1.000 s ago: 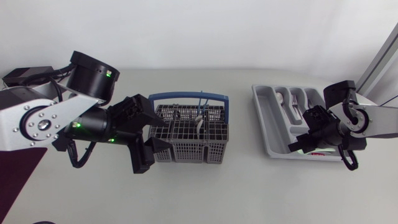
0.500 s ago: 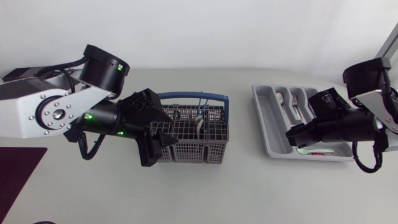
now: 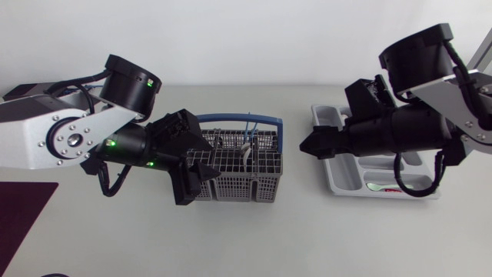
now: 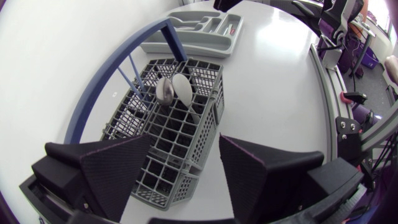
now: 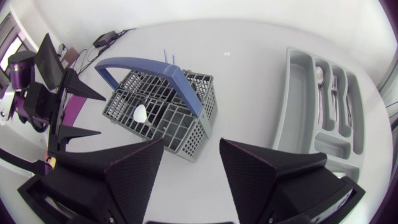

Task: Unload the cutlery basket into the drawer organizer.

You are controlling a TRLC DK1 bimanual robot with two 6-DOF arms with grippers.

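The grey cutlery basket (image 3: 234, 173) with its blue handle (image 3: 231, 118) stands mid-table, holding two spoons (image 3: 246, 151) and thin blue handles (image 3: 248, 123). My left gripper (image 3: 194, 179) is open, and the basket's near corner (image 4: 177, 162) lies between its fingers (image 4: 118, 168). The grey drawer organizer (image 3: 340, 175) lies to the right, largely hidden under my right arm. In the right wrist view a spoon (image 5: 318, 74) and a fork (image 5: 336, 81) lie in the organizer (image 5: 298, 99). My right gripper (image 3: 306, 145) is open and empty, hovering between organizer and basket (image 5: 165, 106).
A dark purple mat (image 3: 23, 208) lies at the table's front left corner. Bare tabletop (image 3: 300, 200) runs between the basket and the organizer and along the front edge.
My right arm rose from the organizer's front and swung left towards the basket, its fingers spreading. My left arm shifted only slightly at the basket's left end, then held still.
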